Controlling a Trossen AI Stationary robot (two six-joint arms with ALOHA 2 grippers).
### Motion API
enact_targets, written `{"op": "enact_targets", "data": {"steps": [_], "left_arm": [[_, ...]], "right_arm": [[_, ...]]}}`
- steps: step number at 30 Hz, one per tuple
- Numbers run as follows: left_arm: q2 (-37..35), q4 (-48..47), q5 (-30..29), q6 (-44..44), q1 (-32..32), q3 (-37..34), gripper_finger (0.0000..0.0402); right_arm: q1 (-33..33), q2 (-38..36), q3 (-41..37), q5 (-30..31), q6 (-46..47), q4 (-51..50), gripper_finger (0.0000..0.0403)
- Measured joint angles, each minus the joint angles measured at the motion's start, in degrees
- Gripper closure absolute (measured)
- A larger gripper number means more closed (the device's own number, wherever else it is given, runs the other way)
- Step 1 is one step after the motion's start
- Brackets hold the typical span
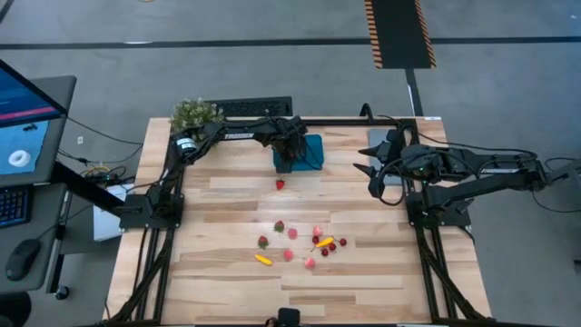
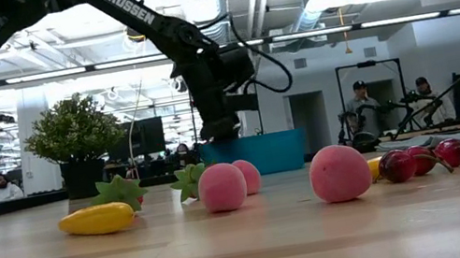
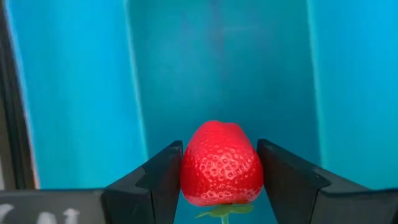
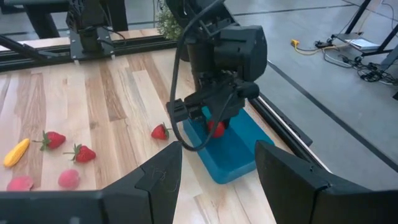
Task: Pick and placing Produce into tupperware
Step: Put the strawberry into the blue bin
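"TROSSEN" on left arm [image 2: 134,13] (pincer [image 3: 219,180] grips strawberry [image 3: 221,163] over tupperware [image 4: 231,149]).

From above, the left hand [image 1: 289,153] covers the left part of the tupperware [image 1: 313,151] and hides the strawberry [image 3: 221,163] it grips. The right hand [image 1: 365,159] points left, its fingers part open.

Wooden table [image 1: 218,282]: teal tupperware [image 1: 313,153], scattered produce [image 1: 300,245], potted plant [image 1: 194,114].
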Motion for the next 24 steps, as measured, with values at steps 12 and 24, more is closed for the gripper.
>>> {"op": "enact_targets", "data": {"steps": [12,24], "left_arm": [[0.00,0.06,0.06,-0.15,0.01,0.02,0.0176],[-0.02,-0.95,-0.26,-0.27,-0.71,3.28,0.0144]], "right_arm": [[0.00,-0.02,0.00,-0.02,-0.02,-0.18,0.0178],[0.00,-0.01,0.00,-0.02,-0.02,-0.18,0.0178]]}}
